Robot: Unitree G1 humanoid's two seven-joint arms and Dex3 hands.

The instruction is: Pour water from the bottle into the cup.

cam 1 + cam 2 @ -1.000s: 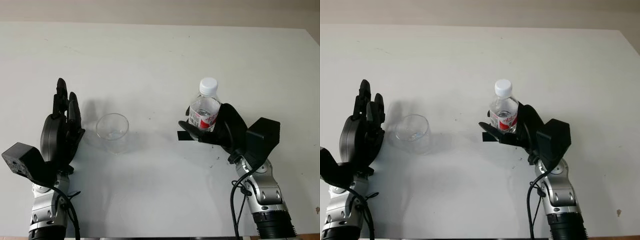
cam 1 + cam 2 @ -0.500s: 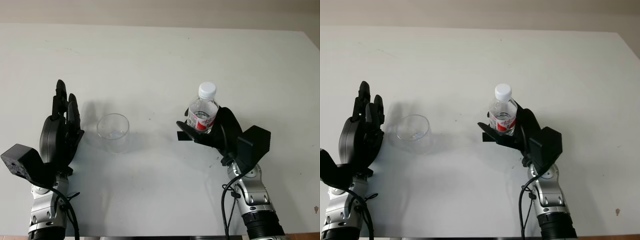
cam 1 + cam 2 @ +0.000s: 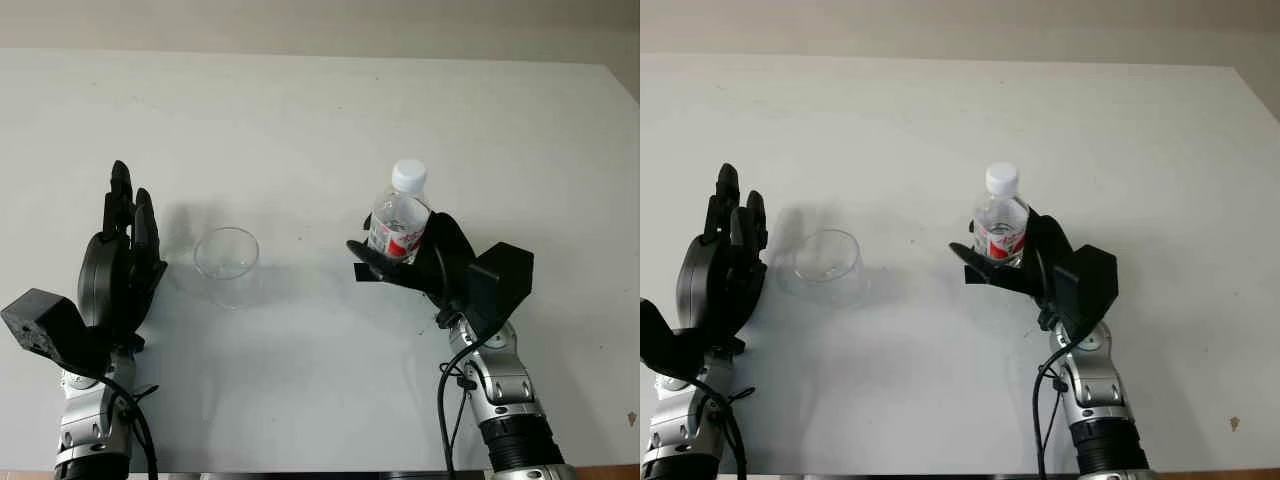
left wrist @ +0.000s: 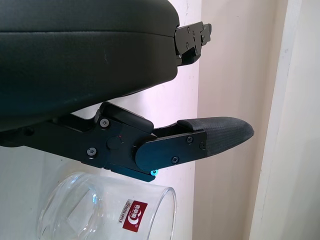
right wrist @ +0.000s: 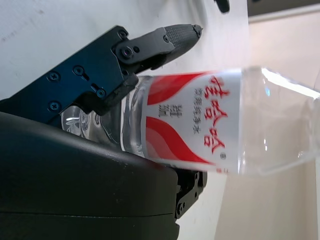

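Bottle (image 3: pixel 399 222) shifted toward cup (image 3: pixel 227 265), gripped in right hand (image 3: pixel 425 262)

The bottle (image 5: pixel 200 130) label bears red Chinese characters; the cup (image 4: pixel 107 212) sticker's print is illegible.

White table (image 3: pixel 300 120) below beige wall (image 3: pixel 320 20)

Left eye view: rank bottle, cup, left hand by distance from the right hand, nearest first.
1. bottle: gripped in the right hand, right of centre.
2. cup: standing on the table, left of centre.
3. left hand: open, just beyond the cup at the far left.
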